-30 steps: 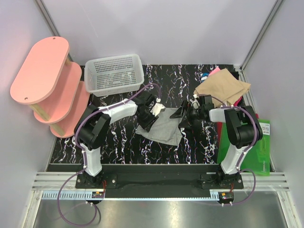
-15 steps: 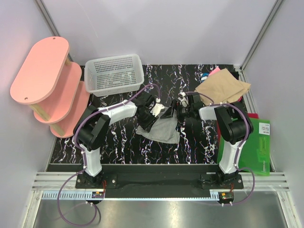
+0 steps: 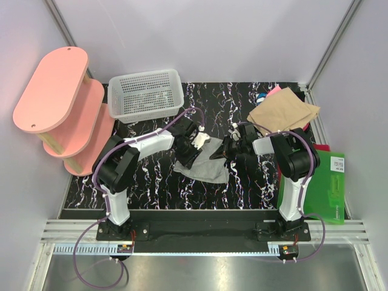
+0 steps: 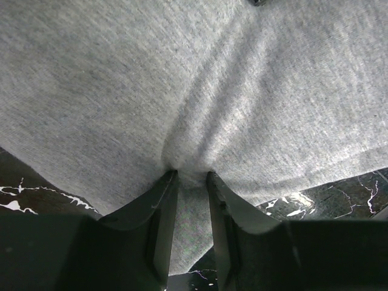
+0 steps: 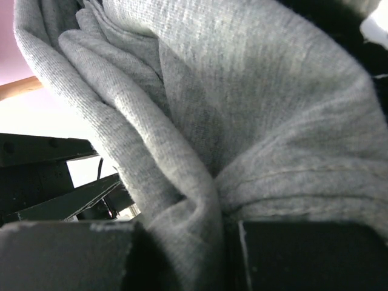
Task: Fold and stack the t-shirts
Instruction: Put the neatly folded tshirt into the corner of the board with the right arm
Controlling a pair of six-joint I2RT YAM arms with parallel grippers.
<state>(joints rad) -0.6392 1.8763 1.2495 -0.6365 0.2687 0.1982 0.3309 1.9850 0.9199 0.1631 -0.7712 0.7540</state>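
Note:
The light grey t-shirt (image 3: 209, 167) lies crumpled on the black marbled table between the two arms. My left gripper (image 3: 195, 140) is shut on its lower left part; in the left wrist view the cloth (image 4: 182, 79) puckers into a fold between the two fingertips (image 4: 189, 177). My right gripper (image 3: 227, 149) is at the shirt's upper right edge. In the right wrist view a thick bunch of grey cloth (image 5: 242, 91) is pinched between its dark fingers (image 5: 203, 233). A folded tan t-shirt (image 3: 284, 111) sits at the back right, with pink cloth (image 3: 274, 90) and blue cloth (image 3: 261, 97) showing from under it.
A white mesh basket (image 3: 145, 94) stands at the back left. A pink tiered shelf (image 3: 60, 103) stands off the table's left side. A flat green board (image 3: 330, 188) lies along the right edge beside the right arm.
My right gripper has moved left onto the grey shirt's right edge and shut on a bunch of it. The left gripper has kept its hold in the same place.

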